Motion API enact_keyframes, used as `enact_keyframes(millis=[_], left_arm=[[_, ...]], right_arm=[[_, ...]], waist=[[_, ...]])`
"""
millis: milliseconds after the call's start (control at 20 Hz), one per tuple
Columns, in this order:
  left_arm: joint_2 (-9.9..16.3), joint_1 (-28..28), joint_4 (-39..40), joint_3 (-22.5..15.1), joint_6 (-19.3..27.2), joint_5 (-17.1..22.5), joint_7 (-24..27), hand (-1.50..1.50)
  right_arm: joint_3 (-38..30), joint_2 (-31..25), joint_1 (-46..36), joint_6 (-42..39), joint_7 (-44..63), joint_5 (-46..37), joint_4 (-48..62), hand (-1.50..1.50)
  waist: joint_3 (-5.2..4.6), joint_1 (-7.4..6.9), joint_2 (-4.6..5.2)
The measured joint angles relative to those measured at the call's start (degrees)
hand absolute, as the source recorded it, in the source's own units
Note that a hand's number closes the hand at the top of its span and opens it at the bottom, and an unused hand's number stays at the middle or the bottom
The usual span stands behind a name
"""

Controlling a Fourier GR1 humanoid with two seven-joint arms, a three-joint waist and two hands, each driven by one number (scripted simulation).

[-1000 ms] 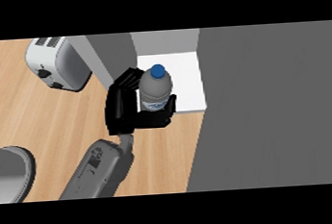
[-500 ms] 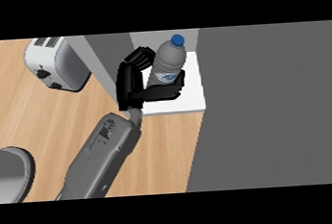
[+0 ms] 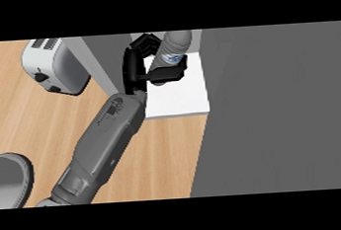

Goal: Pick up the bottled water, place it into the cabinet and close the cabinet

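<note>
While the left hand (image 3: 137,64) grips the bottled water (image 3: 173,47), cabinet (image 3: 180,101) floor shows.

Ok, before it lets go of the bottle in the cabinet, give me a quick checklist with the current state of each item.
1. Bottle held: ok, the left hand has its fingers curled round it.
2. Bottle over the white cabinet shelf: ok, it is above the shelf's back part.
3. Bottle standing on the shelf: cannot tell, its base is hidden by the hand.
4. Bottle upright: cannot tell, its top runs out of view.
5. Toaster out of the arm's way: ok, it stands apart, left of the cabinet wall.
6. Right hand free for the door: cannot tell, it is not in view.
</note>
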State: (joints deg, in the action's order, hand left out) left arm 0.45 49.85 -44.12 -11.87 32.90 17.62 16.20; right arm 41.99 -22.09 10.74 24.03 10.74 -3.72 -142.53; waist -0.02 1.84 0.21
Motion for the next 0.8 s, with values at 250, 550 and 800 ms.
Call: enact_keyframes(millis=[250,550,800], left_arm=[[-0.3,4.4,8.4,0.9,2.4,-0.6,2.4,1.50],[-0.1,8.7,18.8,1.2,5.0,-2.1,4.4,1.50],[-0.3,10.2,24.8,3.0,5.4,-1.4,7.3,1.50]], right_arm=[[0.3,-0.8,1.5,0.2,-2.0,0.3,-0.1,-1.50],[-1.1,-0.6,-0.9,-0.4,-0.9,0.9,0.1,-1.50],[-0.5,-0.7,-0.1,-0.1,-1.5,1.0,0.0,-1.50]], waist=[[0.00,0.50,0.03],[-0.01,0.83,0.39],[-0.03,1.27,0.49]])
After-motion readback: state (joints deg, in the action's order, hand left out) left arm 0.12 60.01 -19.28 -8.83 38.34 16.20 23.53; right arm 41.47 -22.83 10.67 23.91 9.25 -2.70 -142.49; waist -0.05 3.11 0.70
